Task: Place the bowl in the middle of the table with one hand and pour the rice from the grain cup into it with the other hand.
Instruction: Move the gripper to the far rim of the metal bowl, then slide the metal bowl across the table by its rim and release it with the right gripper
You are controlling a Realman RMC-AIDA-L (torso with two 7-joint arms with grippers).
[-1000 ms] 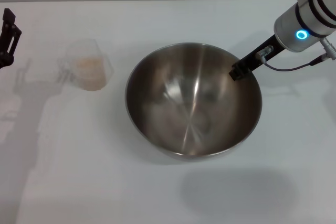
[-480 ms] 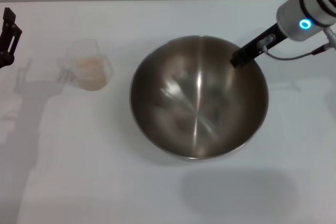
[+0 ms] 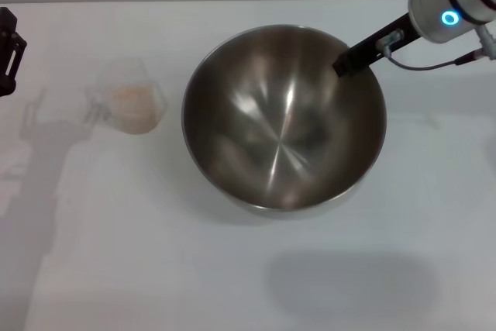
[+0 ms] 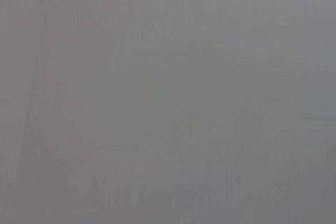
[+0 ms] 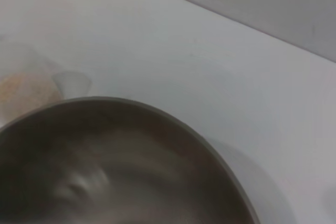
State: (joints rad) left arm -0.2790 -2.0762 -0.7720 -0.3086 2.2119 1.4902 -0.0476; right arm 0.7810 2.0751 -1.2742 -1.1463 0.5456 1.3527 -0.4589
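The bowl (image 3: 284,139) is pinched at its rim by the right end effector (image 3: 350,60) — placing step. Next, it must be set down mid-tabletop (image 3: 232,284).

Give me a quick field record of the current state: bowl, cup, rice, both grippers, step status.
bowl: bowl tilted, its rim held by the right gripper, near the middle of the table
bowl contents: no rice visible inside
grain cup: grain cup upright on the table, on the bowl's left, apart from it
rice: rice in the cup
left gripper: left gripper at the table's far left edge, away from the cup
step status: bowl not yet released; pouring not begun
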